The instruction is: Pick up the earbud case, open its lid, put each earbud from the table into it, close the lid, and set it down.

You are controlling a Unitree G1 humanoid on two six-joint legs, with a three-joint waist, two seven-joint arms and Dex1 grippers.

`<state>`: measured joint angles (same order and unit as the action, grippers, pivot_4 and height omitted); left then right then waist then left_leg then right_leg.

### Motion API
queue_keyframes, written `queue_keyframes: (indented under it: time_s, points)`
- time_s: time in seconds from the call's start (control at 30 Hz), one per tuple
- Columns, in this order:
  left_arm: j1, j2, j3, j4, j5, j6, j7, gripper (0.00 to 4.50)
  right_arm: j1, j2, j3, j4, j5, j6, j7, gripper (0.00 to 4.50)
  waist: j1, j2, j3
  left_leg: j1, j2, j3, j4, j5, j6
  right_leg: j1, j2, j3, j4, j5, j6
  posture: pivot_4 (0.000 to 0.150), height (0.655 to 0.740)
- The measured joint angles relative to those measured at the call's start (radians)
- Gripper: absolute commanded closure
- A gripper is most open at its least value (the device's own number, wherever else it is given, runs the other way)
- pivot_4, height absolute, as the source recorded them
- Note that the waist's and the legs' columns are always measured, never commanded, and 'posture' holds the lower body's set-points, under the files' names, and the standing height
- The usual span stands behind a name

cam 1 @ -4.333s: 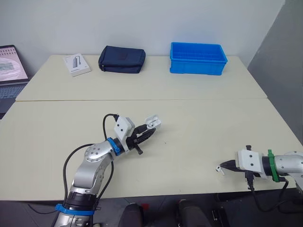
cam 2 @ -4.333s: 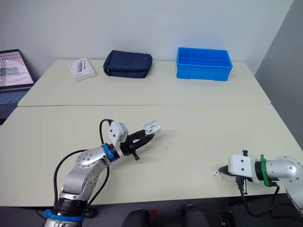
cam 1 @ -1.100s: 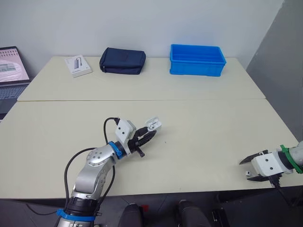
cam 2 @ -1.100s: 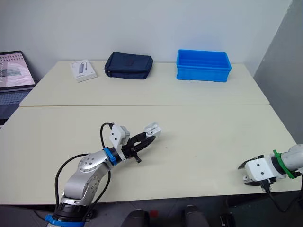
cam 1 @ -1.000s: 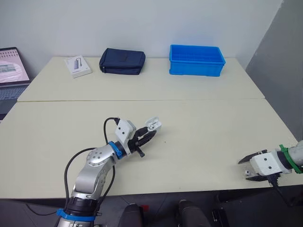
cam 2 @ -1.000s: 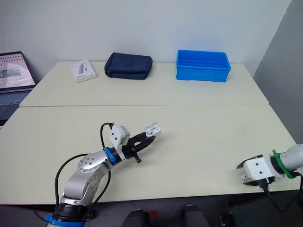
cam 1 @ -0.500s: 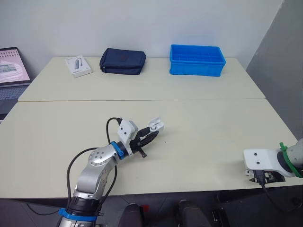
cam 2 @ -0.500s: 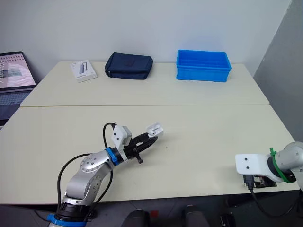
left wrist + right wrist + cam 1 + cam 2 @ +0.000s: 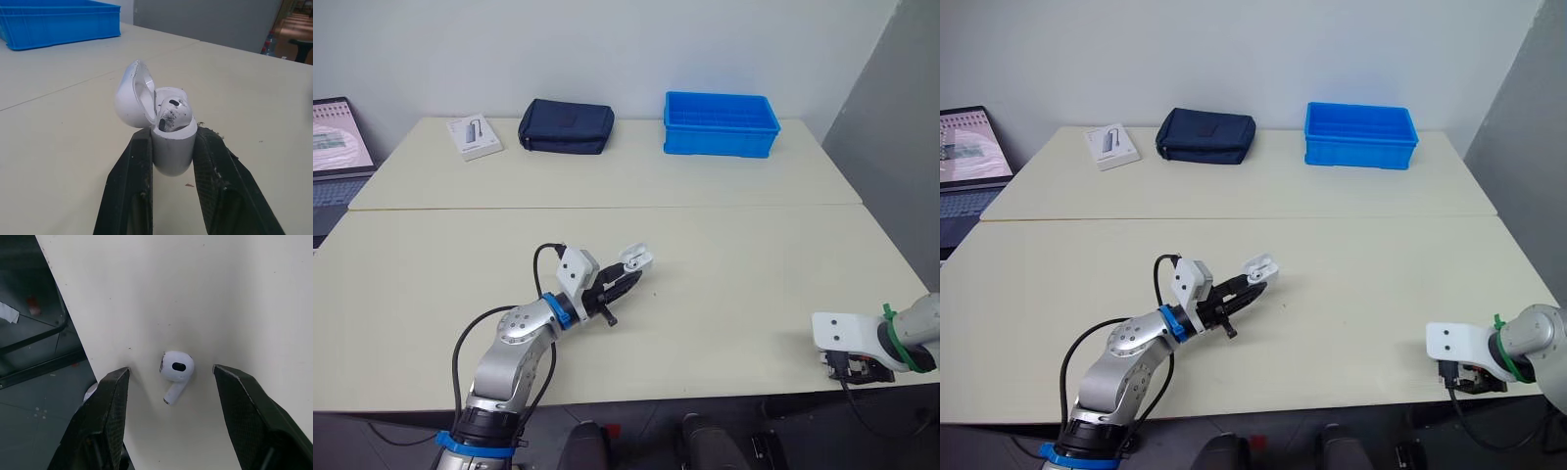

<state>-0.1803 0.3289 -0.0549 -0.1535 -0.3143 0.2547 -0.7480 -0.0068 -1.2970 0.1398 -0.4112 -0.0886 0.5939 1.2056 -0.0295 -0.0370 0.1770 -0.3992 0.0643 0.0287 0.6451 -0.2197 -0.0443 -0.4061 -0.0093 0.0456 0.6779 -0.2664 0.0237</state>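
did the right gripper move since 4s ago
Yes. The right gripper has shifted right along the table's front edge, past the blue bin's right end, open above an earbud.

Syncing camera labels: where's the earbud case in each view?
Left eye view: earbud case, lid open, centre-left over the near table, in the left gripper.
Right eye view: same spot, just left of centre.
Left wrist view: centre, clamped between both fingers.
Right wrist view: a loose earbud at the table edge instead.
Shared landmark: blue bin on the far table.
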Motion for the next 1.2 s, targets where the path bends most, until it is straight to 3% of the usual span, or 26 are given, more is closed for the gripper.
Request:
queue_keyframes:
  time_s: [0.43, 0.97, 1.07, 1.2]
  points:
    - [0.000, 0.000, 0.000, 0.000, 0.000, 0.000, 0.000, 3.72, -0.025, 0.055, -0.004, 0.024, 0.011, 0.085, -0.008, 1.71, -0.003, -0.010, -0.005, 0.001, 0.000, 0.000, 0.001, 0.000, 0.000, 0.001, 0.000, 0.000, 0.000, 0.000, 0.000, 0.150, 0.7357]
    - [0.000, 0.000, 0.000, 0.006, 0.000, -0.002, -0.002, 3.72, -0.055, 0.070, -0.001, 0.035, 0.052, 0.115, -0.011, 1.71, -0.002, -0.009, -0.004, 0.000, 0.000, 0.000, -0.002, 0.000, 0.000, 0.000, 0.000, -0.001, -0.001, -0.001, -0.002, 0.150, 0.7357]
    - [0.000, 0.000, 0.000, 0.007, 0.000, -0.003, -0.002, 3.72, -0.050, 0.069, -0.001, 0.035, 0.053, 0.114, -0.010, 2.31, -0.002, -0.009, -0.004, 0.000, 0.000, 0.000, -0.001, 0.000, 0.000, 0.000, 0.000, -0.001, -0.002, -0.001, -0.002, 0.150, 0.7357]
    - [0.000, 0.000, 0.000, 0.007, 0.001, -0.003, -0.003, 3.72, -0.043, 0.068, -0.001, 0.033, 0.063, 0.117, -0.007, 3.65, -0.002, -0.010, -0.004, 0.000, 0.000, 0.000, -0.001, 0.000, 0.000, 0.000, 0.000, 0.000, -0.002, -0.001, -0.001, 0.150, 0.7357]
